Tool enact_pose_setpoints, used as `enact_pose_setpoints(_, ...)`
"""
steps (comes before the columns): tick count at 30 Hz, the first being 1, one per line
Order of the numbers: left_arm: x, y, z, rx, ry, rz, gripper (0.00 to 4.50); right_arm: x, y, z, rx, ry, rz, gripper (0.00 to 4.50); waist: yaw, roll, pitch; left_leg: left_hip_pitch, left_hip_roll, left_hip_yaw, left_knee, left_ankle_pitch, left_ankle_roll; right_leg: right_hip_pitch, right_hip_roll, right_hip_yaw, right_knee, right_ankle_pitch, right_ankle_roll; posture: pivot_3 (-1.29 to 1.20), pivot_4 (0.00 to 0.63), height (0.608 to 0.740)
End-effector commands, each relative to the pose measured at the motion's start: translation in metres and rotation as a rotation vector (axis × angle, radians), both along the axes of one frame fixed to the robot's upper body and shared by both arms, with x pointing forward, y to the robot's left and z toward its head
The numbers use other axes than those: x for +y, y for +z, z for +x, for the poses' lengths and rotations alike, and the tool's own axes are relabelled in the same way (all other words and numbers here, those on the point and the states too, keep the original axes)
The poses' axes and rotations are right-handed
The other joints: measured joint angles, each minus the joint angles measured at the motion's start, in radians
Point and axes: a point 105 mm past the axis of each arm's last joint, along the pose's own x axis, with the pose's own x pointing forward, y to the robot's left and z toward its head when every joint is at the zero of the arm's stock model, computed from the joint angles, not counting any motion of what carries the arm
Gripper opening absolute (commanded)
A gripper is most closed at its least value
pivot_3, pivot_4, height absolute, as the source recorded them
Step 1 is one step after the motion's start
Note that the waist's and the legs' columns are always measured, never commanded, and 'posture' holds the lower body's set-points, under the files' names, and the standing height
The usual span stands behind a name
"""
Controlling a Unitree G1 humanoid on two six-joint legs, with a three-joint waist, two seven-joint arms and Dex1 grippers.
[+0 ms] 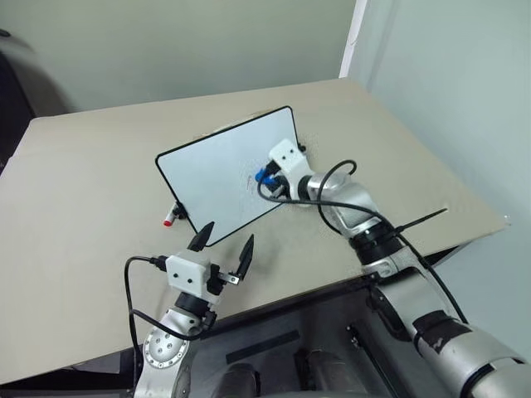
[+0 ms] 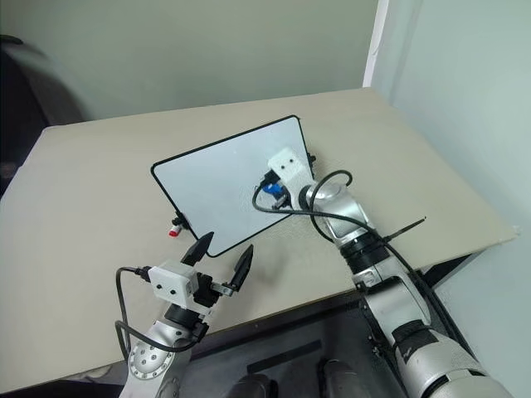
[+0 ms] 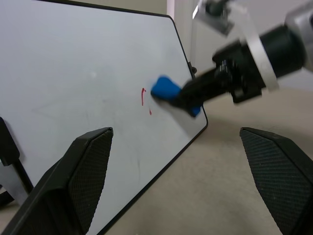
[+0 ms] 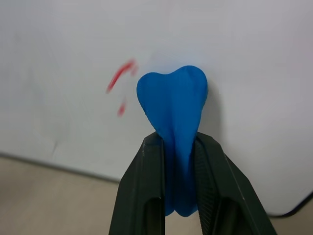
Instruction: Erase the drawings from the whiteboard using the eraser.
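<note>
The whiteboard (image 1: 217,170) stands propped upright mid-table, white with a thin black frame. My right gripper (image 1: 267,177) is shut on the blue eraser (image 4: 173,105), squeezing it between both fingers, and holds it against the board's right part. Just beside the eraser remain short red strokes of the drawings (image 4: 120,81), also seen as drawings (image 3: 144,96) in the left wrist view. My left gripper (image 1: 222,244) hovers open in front of the board's lower edge, nothing between its fingers (image 3: 73,181).
A red-capped marker (image 1: 170,219) lies behind the board's lower left corner. A thin black stick (image 1: 421,220) sticks out from my right arm over the table. The table's front edge (image 1: 332,286) runs close under both arms.
</note>
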Motion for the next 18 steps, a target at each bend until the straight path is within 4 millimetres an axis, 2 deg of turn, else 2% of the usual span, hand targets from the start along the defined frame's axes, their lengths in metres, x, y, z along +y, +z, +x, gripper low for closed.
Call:
enact_pose_setpoints(1,0.0,0.011,-0.003,-0.051,0.008,-0.008,4.5,0.009,-0.004,-0.008,0.006,0.036,-0.026,0.43,-0.001,0.0,0.0,0.0,0.0,0.0,0.0,0.0,0.0,0.0,0.0,0.0,0.0,0.0,0.0,0.0,0.15,0.739)
enact_pose_setpoints(3,0.001,0.012,-0.004,-0.053,0.009,-0.009,4.5,0.01,-0.009,-0.011,0.021,0.044,-0.043,0.43,-0.001,0.0,0.0,0.0,0.0,0.0,0.0,0.0,0.0,-0.001,0.0,0.0,0.0,0.0,0.0,0.0,0.15,0.739)
enact_pose_setpoints(5,0.001,0.012,-0.004,-0.053,0.01,-0.008,4.5,0.011,-0.006,-0.011,0.008,0.049,-0.04,0.43,-0.001,0.0,0.0,0.0,0.0,0.0,0.0,-0.001,-0.001,-0.002,0.0,0.0,0.0,0.0,0.0,0.0,0.15,0.739)
enact_pose_setpoints(12,0.002,0.013,-0.005,-0.052,0.01,-0.007,4.5,0.014,0.04,-0.002,-0.108,0.046,0.037,0.43,-0.001,0.001,0.002,-0.002,0.0,0.0,0.0,-0.001,-0.002,-0.004,0.0,0.0,0.0,0.0,0.0,0.0,0.15,0.739)
enact_pose_setpoints(18,0.002,0.013,-0.006,-0.05,0.012,-0.01,4.5,0.019,0.073,-0.007,-0.202,0.066,0.066,0.43,0.001,0.0,0.001,-0.002,0.0,0.0,0.0,0.0,0.0,-0.004,0.0,0.0,0.0,0.0,-0.001,0.0,0.15,0.739)
